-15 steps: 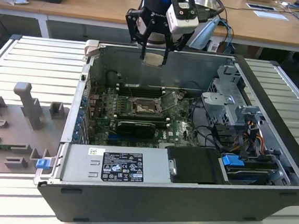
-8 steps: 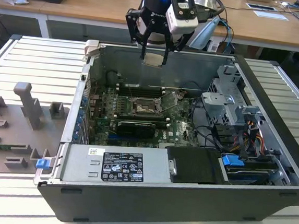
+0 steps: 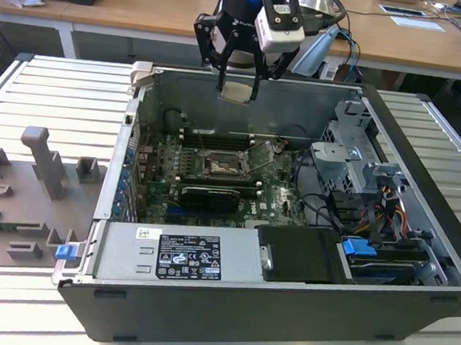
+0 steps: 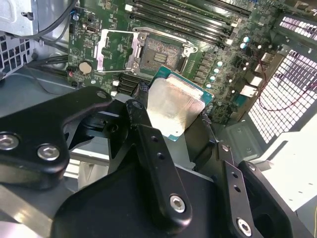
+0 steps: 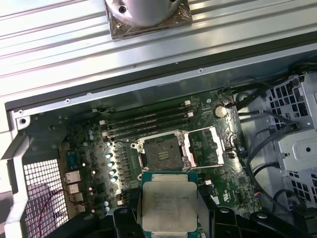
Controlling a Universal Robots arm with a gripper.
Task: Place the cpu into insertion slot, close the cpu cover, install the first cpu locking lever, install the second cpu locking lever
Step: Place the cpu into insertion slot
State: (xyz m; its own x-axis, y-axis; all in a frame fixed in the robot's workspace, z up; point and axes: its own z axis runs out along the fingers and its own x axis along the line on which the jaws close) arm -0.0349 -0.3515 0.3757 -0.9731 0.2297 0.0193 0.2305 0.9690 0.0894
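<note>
My gripper [image 3: 237, 92] hangs above the back of the open computer case, shut on the cpu [image 3: 238, 90], a pale square chip held by two opposite edges. In both wrist views the cpu [image 4: 171, 106] [image 5: 168, 203] sits between the black fingers [image 4: 143, 129], well above the green motherboard and apart from it. The insertion slot [image 3: 226, 166] [image 4: 161, 52] [image 5: 161, 153] lies bare with its dark centre showing. The cpu cover [image 4: 113, 48] [image 5: 207, 146] [image 3: 263, 156] is swung open beside the slot. I cannot make out the locking levers.
Long black memory slots [image 5: 148, 119] run along the slot's far side. A grey drive cage [image 3: 352, 163] and cables [image 3: 389, 210] fill the exterior view's right of the case. The power supply [image 3: 179, 253] lies at the front. Grey fixture blocks [image 3: 41, 164] stand on the table outside.
</note>
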